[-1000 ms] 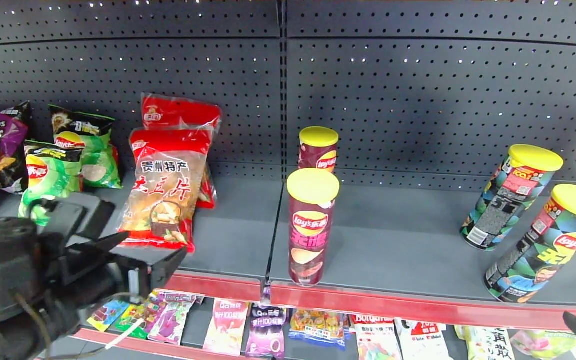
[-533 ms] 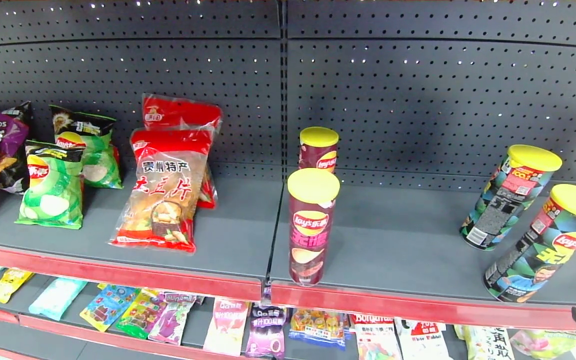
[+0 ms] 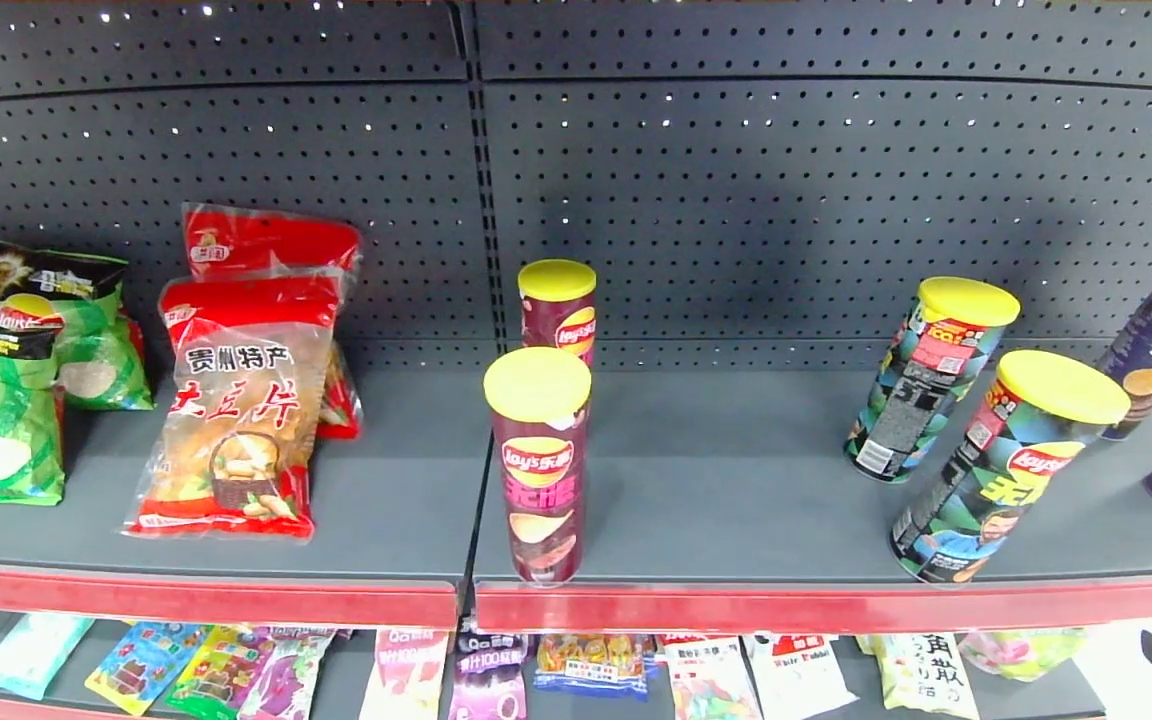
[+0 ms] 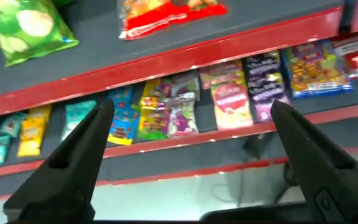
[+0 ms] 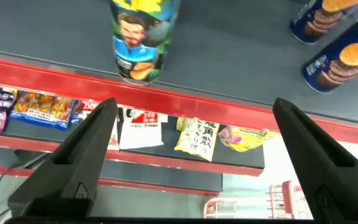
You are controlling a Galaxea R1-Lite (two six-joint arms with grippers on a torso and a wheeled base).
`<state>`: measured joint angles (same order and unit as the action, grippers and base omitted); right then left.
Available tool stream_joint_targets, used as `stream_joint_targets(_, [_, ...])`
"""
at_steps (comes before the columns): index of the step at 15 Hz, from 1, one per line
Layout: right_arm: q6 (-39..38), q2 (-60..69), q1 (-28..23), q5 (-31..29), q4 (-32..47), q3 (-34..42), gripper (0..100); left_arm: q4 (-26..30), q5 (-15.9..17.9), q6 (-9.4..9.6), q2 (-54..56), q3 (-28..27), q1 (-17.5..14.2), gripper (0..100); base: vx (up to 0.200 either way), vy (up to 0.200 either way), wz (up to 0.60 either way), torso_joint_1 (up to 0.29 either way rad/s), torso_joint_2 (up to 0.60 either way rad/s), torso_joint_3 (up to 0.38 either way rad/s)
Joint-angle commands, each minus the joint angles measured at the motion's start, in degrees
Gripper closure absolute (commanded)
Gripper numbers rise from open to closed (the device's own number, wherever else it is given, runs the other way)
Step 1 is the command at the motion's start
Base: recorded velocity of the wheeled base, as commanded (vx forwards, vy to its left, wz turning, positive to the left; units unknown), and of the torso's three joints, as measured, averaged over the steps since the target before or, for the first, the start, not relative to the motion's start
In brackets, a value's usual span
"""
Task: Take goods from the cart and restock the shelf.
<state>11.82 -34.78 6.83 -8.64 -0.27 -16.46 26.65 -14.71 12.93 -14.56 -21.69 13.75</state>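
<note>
Your left gripper [image 4: 188,158] hangs wide and empty facing the candy packets [image 4: 229,93] on the lower tier; your right gripper [image 5: 191,158], likewise spread and empty, faces the patterned can [image 5: 143,37] at the front edge of the shelf [image 5: 229,43].

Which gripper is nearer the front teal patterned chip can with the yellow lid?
Right. The right gripper hangs just before the red shelf edge under the teal patterned chip can; the left gripper faces the shelf's left end, near the green chip bag.
</note>
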Motion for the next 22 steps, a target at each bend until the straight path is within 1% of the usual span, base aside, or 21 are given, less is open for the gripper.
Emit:
stream_joint_targets(1, [0.0,2.8,0.0,-0.1,0.4,1.2,0,0.0,-0.6,0.69,3.7,0.7,0.0,0,0.0,0.0,0.0,0.0,0.0,0.0])
stream_joint_targets(3, [0.0,3.8,0.0,-0.1,0.1,2.5,0,0.0,-0.7,1.22,5.9,1.6,0.0,0,0.0,0.0,0.0,0.0,0.0,0.0])
stream_joint_targets(8, [0.0,3.7,0.3,0.1,-0.2,2.7,0,0.0,-0.7,1.3,7.1,2.3,0.0,0,0.0,-0.2,0.0,0.008,0.0,0.003])
stream_joint_targets(12, [0.0,3.5,0.3,0.2,0.0,2.8,0,0.0,-0.6,1.92,7.1,2.4,0.0,0,0.0,-0.2,0.0,0.006,0.0,0.001])
stream_joint_targets(15, [0.0,3.4,0.4,0.2,0.0,2.9,0,-0.1,-0.7,2.97,7.3,2.6,0.0,0,0.0,-0.2,0.0,0.002,0.0,0.004])
stream_joint_targets(17, [0.0,3.3,0.4,0.2,0.2,2.9,0,-0.1,-0.7,3.15,7.3,2.6,0.0,0,0.0,-0.2,0.0,0.0,0.0,0.002])
stream_joint_targets(19, [0.0,3.4,0.4,0.2,0.0,3.2,0,-0.1,-0.7,3.85,7.3,2.6,0.0,0,0.0,-0.2,0.0,0.002,0.0,-0.005])
stream_joint_targets(21, [0.0,3.4,0.4,0.2,-0.1,3.2,0,-0.1,-0.7,3.94,7.3,2.6,0.0,0,0.0,-0.2,0.0,0.005,0.0,0.005])
stream_joint_targets(22, [0.0,3.4,0.4,0.2,-0.1,3.2,0,-0.1,-0.7,4.29,7.3,2.6,0.0,0,0.0,-0.2,0.0,0.002,0.01,0.007])
